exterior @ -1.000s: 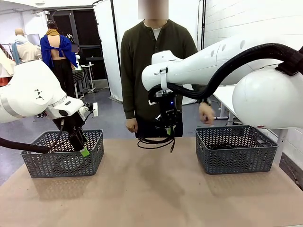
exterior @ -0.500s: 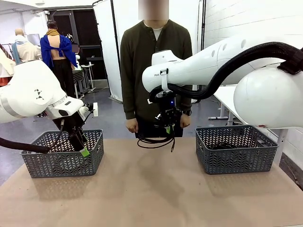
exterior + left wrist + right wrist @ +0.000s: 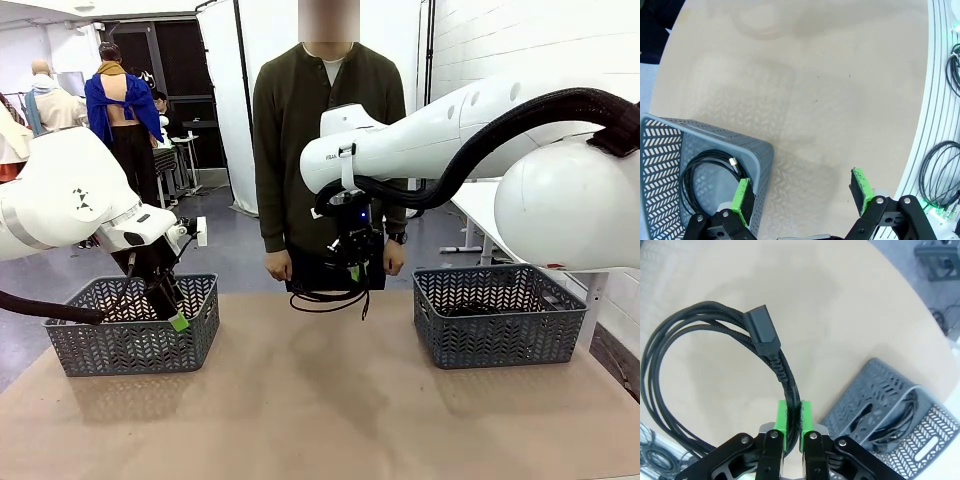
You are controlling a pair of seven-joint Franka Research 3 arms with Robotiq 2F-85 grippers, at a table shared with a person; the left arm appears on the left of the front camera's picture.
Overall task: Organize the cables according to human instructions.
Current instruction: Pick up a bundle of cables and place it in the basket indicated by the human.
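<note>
The person [image 3: 328, 140] across the desk has pulled one hand [image 3: 394, 257] back in. A second ago it hung out to the side, near the far rim of the right-hand basket [image 3: 497, 315]; half a second ago it was already tucked close to the hip, partly behind the right gripper [image 3: 352, 272], and it sits there now. The shoulders have settled slightly too.

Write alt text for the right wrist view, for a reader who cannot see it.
The right gripper, with green pads, is shut on a coiled black braided cable whose chunky plug points up, held above a tan table. At lower right sits a grey lattice basket with another black cable inside.
</note>
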